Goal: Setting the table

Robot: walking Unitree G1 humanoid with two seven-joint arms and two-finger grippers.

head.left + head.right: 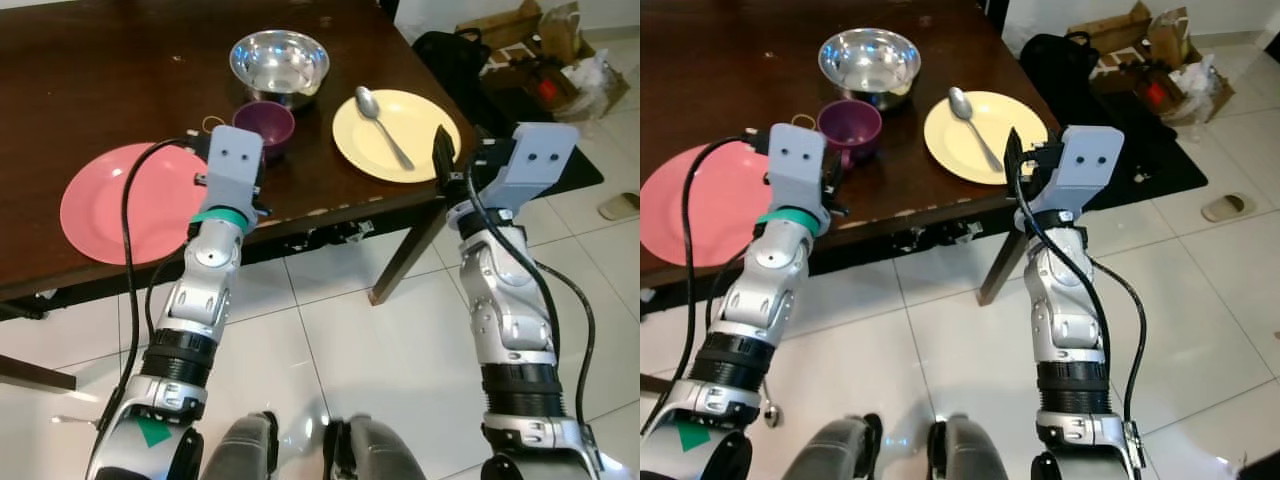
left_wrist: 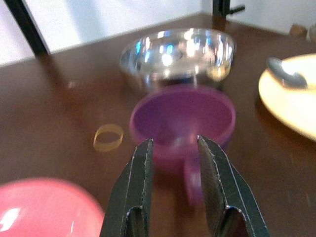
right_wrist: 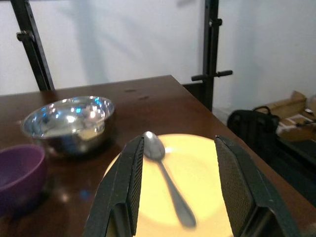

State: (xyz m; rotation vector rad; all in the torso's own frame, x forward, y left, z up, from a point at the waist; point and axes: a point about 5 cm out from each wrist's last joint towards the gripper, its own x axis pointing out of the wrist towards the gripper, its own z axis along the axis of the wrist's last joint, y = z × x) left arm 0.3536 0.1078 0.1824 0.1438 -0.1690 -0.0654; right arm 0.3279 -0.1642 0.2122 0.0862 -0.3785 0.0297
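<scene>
A purple cup (image 1: 264,125) stands on the dark wooden table (image 1: 110,70), in front of a steel bowl (image 1: 280,62). My left gripper (image 2: 174,144) is open right at the cup's near side, and the cup's handle (image 2: 192,182) shows blurred between its fingers. A pink plate (image 1: 110,205) lies to the left of that arm. To the right, a spoon (image 1: 382,125) rests on a yellow plate (image 1: 425,120). My right gripper (image 3: 180,143) is held wide open at the table's edge, just short of the yellow plate, with nothing in it.
A tan rubber band (image 2: 108,137) lies on the table beside the cup. On the floor to the right are a black bag (image 1: 455,55), cardboard boxes (image 1: 540,40) and a slipper (image 1: 620,205). A table leg (image 1: 405,255) stands by my right arm.
</scene>
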